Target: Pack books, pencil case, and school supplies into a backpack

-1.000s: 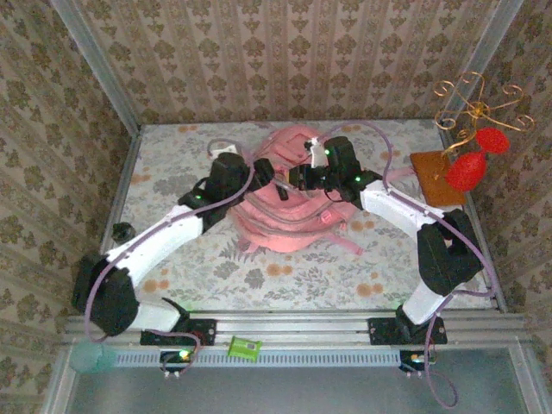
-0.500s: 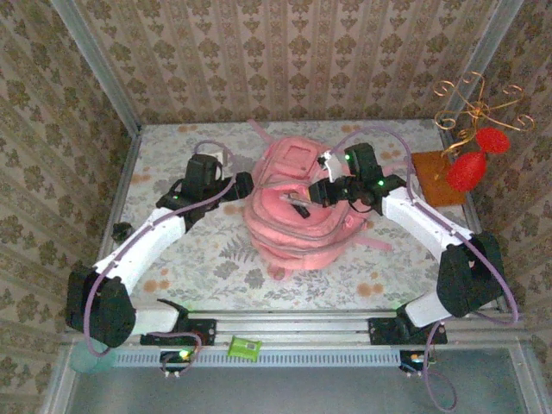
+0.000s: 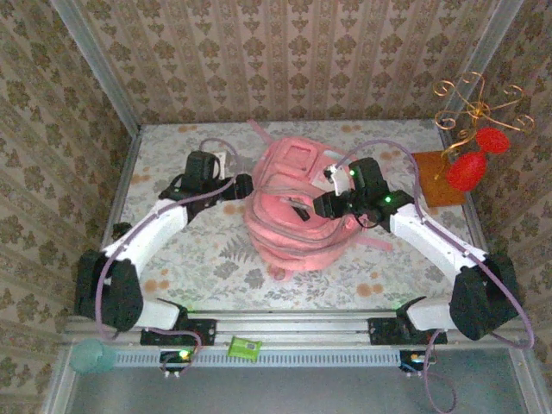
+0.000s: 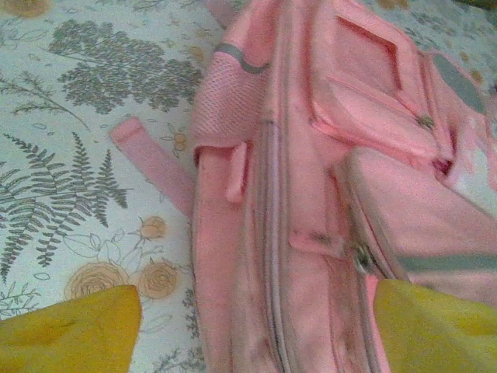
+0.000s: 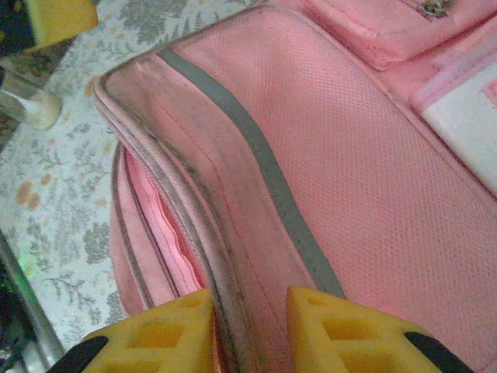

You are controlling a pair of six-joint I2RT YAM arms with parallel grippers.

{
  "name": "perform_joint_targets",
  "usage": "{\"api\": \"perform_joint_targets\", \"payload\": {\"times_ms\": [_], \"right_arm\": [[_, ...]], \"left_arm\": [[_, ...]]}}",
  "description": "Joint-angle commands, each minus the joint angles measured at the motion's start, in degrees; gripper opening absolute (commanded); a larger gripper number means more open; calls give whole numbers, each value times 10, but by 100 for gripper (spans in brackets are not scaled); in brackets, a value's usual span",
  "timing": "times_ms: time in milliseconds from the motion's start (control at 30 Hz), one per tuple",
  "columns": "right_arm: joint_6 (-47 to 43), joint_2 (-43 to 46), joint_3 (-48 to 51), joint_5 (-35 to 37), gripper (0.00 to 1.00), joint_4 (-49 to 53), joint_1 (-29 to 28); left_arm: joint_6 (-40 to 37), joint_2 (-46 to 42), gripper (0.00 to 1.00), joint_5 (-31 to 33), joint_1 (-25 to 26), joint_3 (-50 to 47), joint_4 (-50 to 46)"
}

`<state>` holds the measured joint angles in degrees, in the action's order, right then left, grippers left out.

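Observation:
The pink backpack (image 3: 289,237) lies flat in the middle of the table, its zip pockets facing up. My left gripper (image 3: 245,185) is at the backpack's left side. In the left wrist view that gripper (image 4: 252,334) is open wide, with the backpack's side panel (image 4: 311,194) below the gap. My right gripper (image 3: 317,205) rests on top of the backpack. In the right wrist view its jaws (image 5: 250,334) stand slightly apart and straddle the zip rim of the backpack (image 5: 349,155). The books, pencil case and school supplies are hidden.
A wooden board (image 3: 435,179) with a gold wire stand and red ornaments (image 3: 470,168) sits at the back right. A loose pink strap (image 4: 151,159) lies on the floral cloth left of the backpack. A small black object (image 3: 121,230) lies by the left wall. Patterned walls enclose three sides.
The backpack shifted a little to the right and front. My left arm drew back to the left. My right gripper's jaws parted slightly on the rim.

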<state>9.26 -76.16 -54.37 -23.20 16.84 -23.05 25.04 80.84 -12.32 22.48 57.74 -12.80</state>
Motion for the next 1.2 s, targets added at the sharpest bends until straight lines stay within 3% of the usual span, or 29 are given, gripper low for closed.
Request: {"api": "perform_joint_targets", "payload": {"times_ms": [0,67,267,467,700,933,1167], "right_arm": [[13,10,20,90,29,29,-4],[16,26,38,67,32,21,-2],[28,109,94,-89,52,-27,-1],[110,26,84,-145,48,-161,-11],[164,-53,97,-45,33,-140,-20],[151,-53,119,44,28,-106,36],[86,-134,25,37,28,-74,60]], "left_arm": [[27,45,74,-32,4,55,17],[28,71,71,-40,12,87,4],[4,80,68,-31,21,96,-2],[-42,111,61,-33,33,110,-37],[-58,160,44,-77,71,95,-57],[-40,140,38,-98,92,32,-65],[10,102,37,-91,152,-51,-48]]}}
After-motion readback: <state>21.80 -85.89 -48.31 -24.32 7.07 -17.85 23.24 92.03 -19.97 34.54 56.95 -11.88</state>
